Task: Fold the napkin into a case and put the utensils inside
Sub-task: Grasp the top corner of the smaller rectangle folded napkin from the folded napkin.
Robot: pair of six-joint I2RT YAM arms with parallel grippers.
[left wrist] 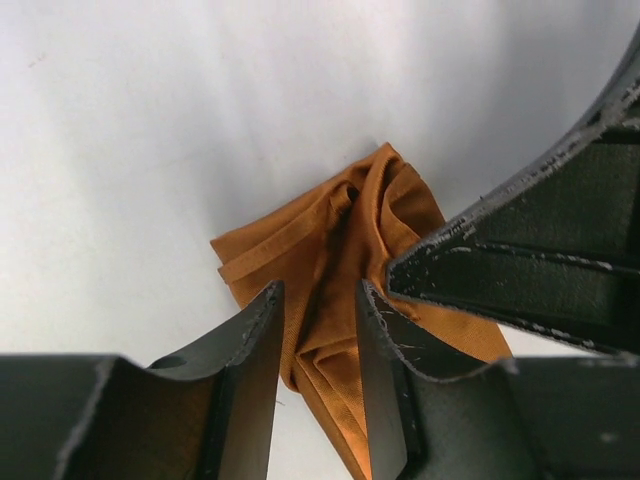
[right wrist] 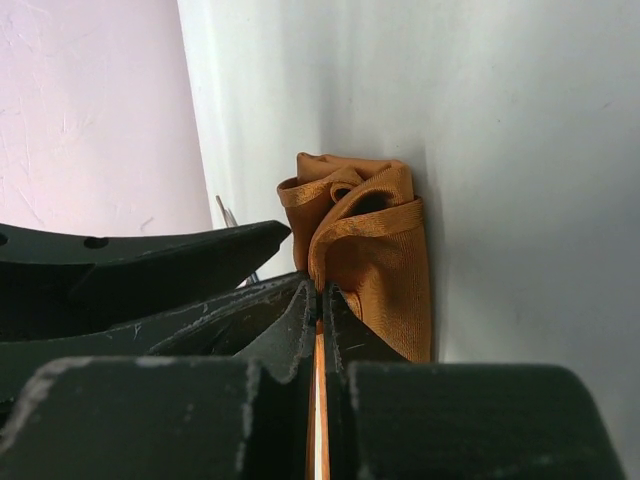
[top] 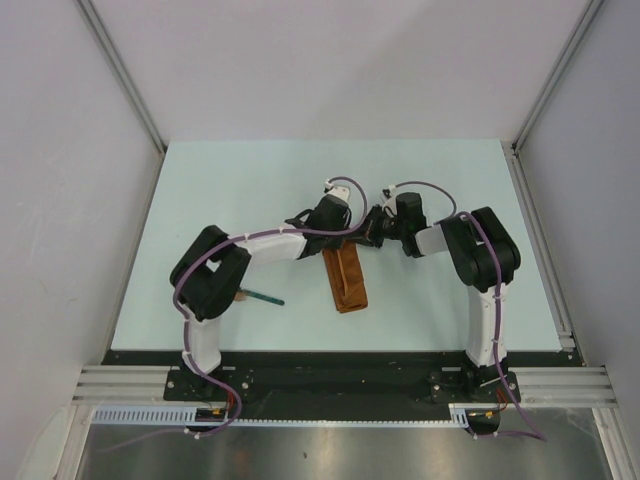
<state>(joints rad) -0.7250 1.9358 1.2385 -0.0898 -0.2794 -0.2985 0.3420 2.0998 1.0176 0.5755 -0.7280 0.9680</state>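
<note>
Right gripper (right wrist: 318, 292) is pinching the napkin (top: 347, 285) at its far end, with the left gripper (left wrist: 320, 295) half-open and straddling it. Any sideways tug could undo the folds.

Left gripper (left wrist: 320, 300) parted, right gripper (right wrist: 318, 292) pinched shut

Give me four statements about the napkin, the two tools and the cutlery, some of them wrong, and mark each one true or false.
1. The napkin is folded into a narrow strip. True.
2. The right tool is open and clear of the cloth. False: it is shut on an edge of the napkin.
3. The left tool has its jaws apart over the napkin. True.
4. The teal-handled utensil is tucked inside the napkin. False: it lies on the table, left of the napkin, beside the left arm.
</note>
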